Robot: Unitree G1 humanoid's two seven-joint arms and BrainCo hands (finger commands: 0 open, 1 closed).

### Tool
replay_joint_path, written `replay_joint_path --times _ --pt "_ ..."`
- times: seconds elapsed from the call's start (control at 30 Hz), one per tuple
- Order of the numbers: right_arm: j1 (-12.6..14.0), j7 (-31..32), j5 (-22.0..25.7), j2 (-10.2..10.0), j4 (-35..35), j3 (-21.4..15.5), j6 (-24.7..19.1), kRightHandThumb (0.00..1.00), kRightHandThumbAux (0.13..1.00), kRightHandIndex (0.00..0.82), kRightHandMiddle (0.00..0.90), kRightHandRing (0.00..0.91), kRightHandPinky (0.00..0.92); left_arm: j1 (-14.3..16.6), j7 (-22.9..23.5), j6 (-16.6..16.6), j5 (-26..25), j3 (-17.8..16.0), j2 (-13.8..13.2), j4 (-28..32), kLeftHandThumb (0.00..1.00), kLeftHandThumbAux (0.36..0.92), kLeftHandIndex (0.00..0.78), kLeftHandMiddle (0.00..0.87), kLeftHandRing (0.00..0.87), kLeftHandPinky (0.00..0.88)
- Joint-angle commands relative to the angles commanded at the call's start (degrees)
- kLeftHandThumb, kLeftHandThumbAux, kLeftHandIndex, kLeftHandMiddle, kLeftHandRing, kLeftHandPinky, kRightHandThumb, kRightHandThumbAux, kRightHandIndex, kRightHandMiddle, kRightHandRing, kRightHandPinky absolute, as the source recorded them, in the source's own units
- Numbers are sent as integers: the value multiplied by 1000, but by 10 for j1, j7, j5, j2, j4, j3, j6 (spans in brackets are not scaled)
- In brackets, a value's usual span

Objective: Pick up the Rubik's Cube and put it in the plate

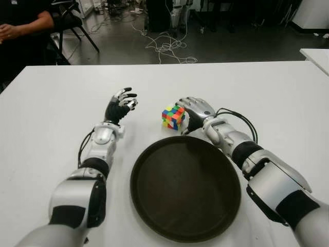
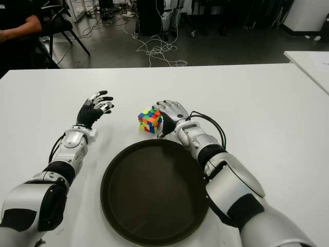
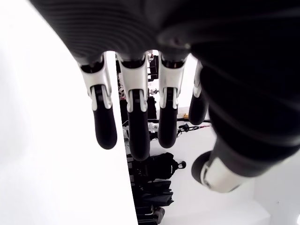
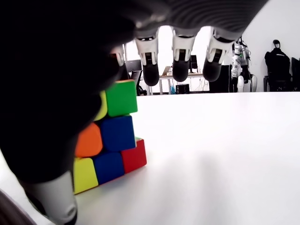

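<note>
Left eye view: Rubik's Cube [image 1: 173, 117] sits on the white table [image 1: 267, 92] at frame centre, just above the dark plate [image 1: 185, 188]. Right hand [image 1: 197, 112] is beside it on the right, fingers uncurled, gripping nothing. Left hand [image 1: 120, 104], left of the cube, is half-open and empty.

Around my white table [image 1: 267, 98]: what else is in the room.

Beyond the table's far edge I see a dark floor with a tangle of pale cables [image 1: 167, 49]. Past its far left corner sits a person in black [image 1: 23, 25], forearm raised, next to a black chair [image 1: 72, 23]. A second white table [image 1: 316, 56] shows off the far right corner.
</note>
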State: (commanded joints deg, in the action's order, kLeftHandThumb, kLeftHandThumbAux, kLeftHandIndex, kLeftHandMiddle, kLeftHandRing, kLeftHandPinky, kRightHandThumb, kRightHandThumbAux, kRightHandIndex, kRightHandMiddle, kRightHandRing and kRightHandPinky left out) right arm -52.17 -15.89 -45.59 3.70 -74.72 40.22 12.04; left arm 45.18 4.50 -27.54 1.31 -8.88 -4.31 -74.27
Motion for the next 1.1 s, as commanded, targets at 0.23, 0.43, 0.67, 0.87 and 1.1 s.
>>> replay_joint_path --times 0.23,0.43,0.67,0.87,1.1 --pt "4 -4 3 -3 -1 0 3 0 776 0 0 0 0 1 -13 2 8 5 -1 0 302 745 194 288 322 338" --pt "7 -3 2 -6 -1 4 4 0 774 0 0 0 0 0 -17 -3 12 9 -2 0 287 743 202 299 330 337" --pt "11 9 -1 -11 -3 12 6 0 781 0 0 0 0 0 -18 -8 16 12 -2 0 299 767 203 297 323 325" --pt "14 14 -5 -16 -4 20 6 0 785 0 0 0 0 0 -17 -8 14 11 -1 0 322 759 206 299 324 330" --pt "19 10 -11 -21 -6 31 2 0 789 0 0 0 0 0 -15 -12 12 9 0 0 330 755 214 300 321 330"
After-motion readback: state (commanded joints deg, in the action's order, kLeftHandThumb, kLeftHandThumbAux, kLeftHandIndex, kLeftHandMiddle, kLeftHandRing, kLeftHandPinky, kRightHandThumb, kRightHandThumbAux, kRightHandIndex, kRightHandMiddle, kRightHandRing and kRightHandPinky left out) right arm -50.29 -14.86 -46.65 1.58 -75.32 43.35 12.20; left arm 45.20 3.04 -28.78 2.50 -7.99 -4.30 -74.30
